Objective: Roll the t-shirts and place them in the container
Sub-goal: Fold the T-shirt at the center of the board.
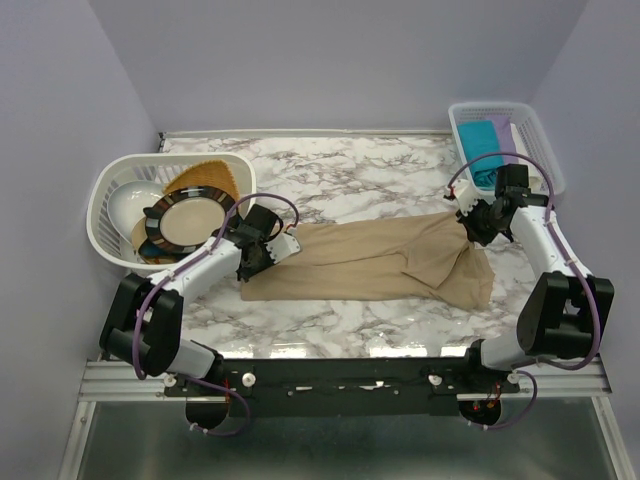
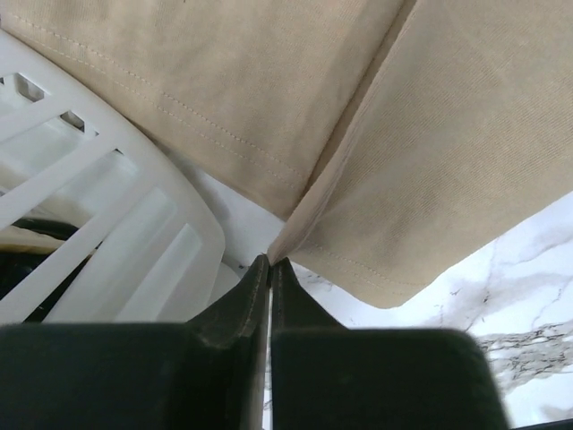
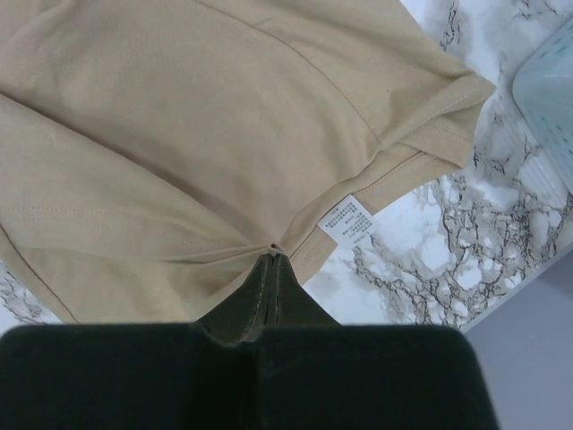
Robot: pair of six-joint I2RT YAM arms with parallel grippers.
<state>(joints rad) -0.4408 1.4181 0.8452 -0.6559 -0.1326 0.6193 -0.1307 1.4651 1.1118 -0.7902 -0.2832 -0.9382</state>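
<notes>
The beige t-shirt (image 1: 370, 262) is laid lengthwise on the marble worktop (image 1: 340, 165) and is stretched as a long band between the two arms, with looser fabric gathered at its right end. The left tool (image 2: 269, 264) is closed on the edge of the shirt at the left end; in the left wrist view its fingers are pressed nearly together, with only a thin fold of cloth gripped between them. The right tool (image 3: 272, 255) is closed in the same way on a small pinch of fabric at the right end, just beside the white care label (image 3: 347, 220). A large white basket (image 1: 100, 195) is placed at the left, close to the left tool, and a patterned plate (image 1: 190, 220) and a woven round piece (image 1: 205, 178) are kept in it. In the small white basket (image 1: 455, 125) at the far right corner, a teal bundle (image 1: 484, 152) and a lilac bundle (image 1: 503, 135) are seen side by side
</notes>
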